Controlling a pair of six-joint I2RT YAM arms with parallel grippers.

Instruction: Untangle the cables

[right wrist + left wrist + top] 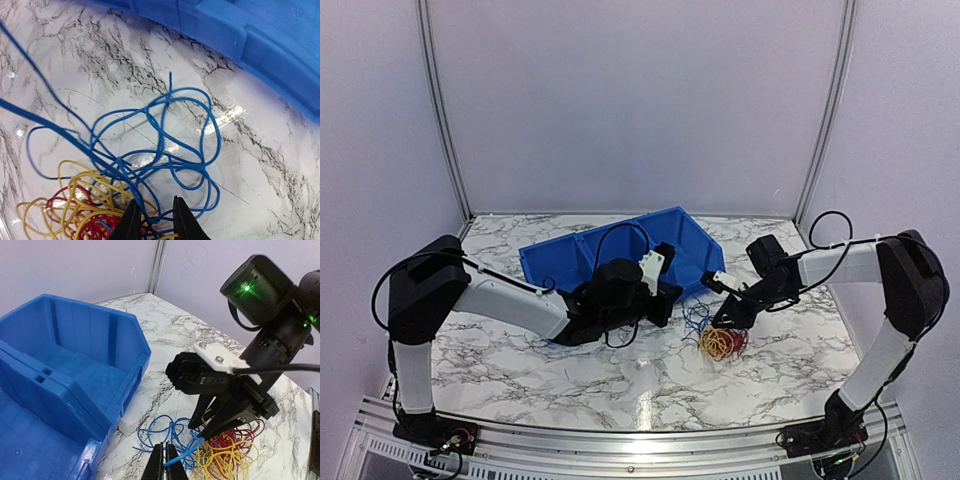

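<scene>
Your left hand [165, 449] is clamping a blue cable [184, 452]; your right hand [156, 204] is hovering, slightly apart, over the cables [122, 165].

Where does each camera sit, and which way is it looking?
Top external: above and behind, looking down on the table; left arm and right arm show.
Left wrist: faces the blue bin and right gripper; own left gripper pinches a blue cable.
Right wrist: looks down on the cables; own fingertips show.
All share cables and bin.
</scene>
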